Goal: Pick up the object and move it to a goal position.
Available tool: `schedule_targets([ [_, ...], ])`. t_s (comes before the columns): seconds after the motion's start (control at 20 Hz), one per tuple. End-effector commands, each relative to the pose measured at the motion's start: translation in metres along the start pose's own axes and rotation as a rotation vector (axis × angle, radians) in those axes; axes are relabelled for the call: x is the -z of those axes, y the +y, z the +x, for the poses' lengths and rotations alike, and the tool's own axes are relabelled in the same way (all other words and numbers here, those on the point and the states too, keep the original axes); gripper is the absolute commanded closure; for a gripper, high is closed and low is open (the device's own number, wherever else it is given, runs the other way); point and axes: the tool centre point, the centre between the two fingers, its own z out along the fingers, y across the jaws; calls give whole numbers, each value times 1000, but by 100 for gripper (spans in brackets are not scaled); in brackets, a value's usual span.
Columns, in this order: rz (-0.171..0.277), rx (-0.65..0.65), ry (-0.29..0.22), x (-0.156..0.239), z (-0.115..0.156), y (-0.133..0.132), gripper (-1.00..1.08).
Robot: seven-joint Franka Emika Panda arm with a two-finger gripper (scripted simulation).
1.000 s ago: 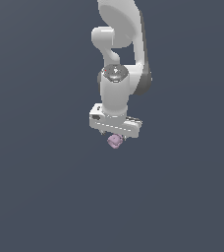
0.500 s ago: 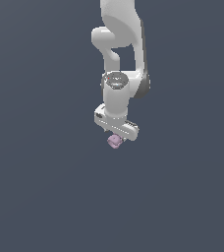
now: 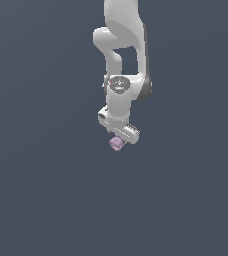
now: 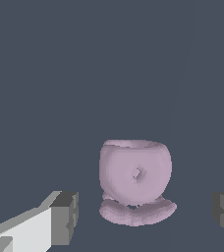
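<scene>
The object (image 4: 135, 179) is a pale pink-purple rounded cup shape with a small hole in its side and a curved lip under it. In the wrist view it sits between my two grey fingertips (image 4: 65, 216), with a clear gap on each side. My gripper (image 4: 146, 215) is open around it and touches neither side. From the exterior view the object (image 3: 116, 144) shows as a tiny blob just under the white gripper (image 3: 119, 139), whose fingers are hard to make out.
Only a plain dark grey surface (image 3: 46, 190) surrounds the arm and the object. The white arm (image 3: 121, 60) comes down from the top of the exterior view.
The gripper's hand has turned about its wrist, so its bar now slants, and it sits slightly lower. The object stays in the same place.
</scene>
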Motion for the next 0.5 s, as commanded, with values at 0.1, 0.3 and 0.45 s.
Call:
schedule_targets([
  [0.1, -1, -18, -1, -2, -2, 1, -92],
  [0.3, -1, -13, -1, -5, -2, 1, -92],
  [0.45, -1, -14, -1, -14, -2, 1, -92],
])
